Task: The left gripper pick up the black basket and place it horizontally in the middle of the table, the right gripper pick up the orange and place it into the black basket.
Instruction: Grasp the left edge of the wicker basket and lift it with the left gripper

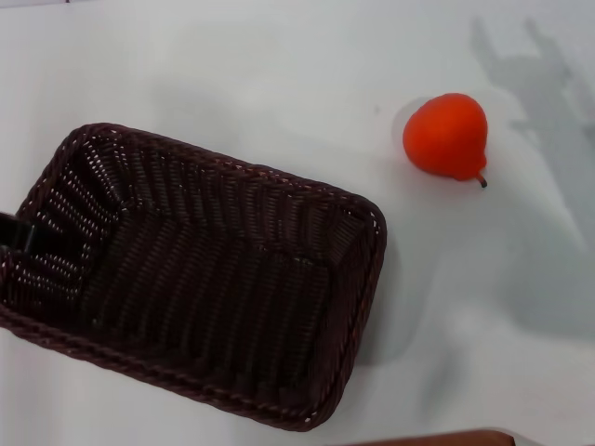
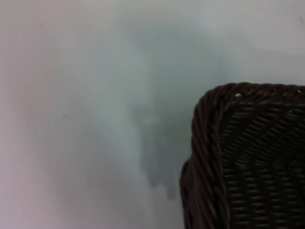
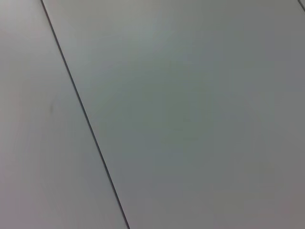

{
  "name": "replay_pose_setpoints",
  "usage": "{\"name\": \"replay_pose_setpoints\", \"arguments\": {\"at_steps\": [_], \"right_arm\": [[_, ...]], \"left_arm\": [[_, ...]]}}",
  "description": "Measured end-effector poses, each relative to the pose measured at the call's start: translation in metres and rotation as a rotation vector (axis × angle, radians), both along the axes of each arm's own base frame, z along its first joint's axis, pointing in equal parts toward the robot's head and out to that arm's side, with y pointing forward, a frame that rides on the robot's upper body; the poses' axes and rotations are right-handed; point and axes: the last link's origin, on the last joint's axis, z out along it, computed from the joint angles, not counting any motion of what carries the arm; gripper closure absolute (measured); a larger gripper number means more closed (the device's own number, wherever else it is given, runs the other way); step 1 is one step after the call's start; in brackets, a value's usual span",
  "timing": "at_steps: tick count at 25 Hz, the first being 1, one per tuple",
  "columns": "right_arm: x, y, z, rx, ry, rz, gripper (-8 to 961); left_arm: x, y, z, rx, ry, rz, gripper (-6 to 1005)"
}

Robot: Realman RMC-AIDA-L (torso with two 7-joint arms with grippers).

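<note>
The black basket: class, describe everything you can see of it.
The black basket is a large rectangular dark woven wicker tray with a braided rim and sloping sides. It is empty, lies askew on the white table, and a small black piece of the left hand sits at its left end. The orange lies apart from it.

Probably lab test bench: bare white table (image 1: pixel 232 74), lone props, nothing homely.

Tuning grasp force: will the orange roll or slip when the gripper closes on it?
Probably rolls if nudged: the orange is rounded, loose on the smooth table. Its pear-like taper and smooth skin may let fingers slide. The stem end would likely curve its roll.
</note>
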Motion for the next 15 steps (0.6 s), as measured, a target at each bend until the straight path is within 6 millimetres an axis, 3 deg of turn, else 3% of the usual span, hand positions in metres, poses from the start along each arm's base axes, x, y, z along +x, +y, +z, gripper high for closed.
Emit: {"name": "replay_pose_setpoints", "arguments": {"at_steps": [5, 15], "right_arm": [[0.0016, 0.0009, -0.001, -0.007, -0.002, -0.012, 134], [0.0014, 0.0074, 0.0011, -0.008, -0.019, -0.02, 134]], "left_arm": [[0.0001, 0.0015, 0.0014, 0.029, 0.003, 0.014, 458], [0.0023, 0.0068, -0.0023, 0.075, 0.013, 0.094, 831]]}}
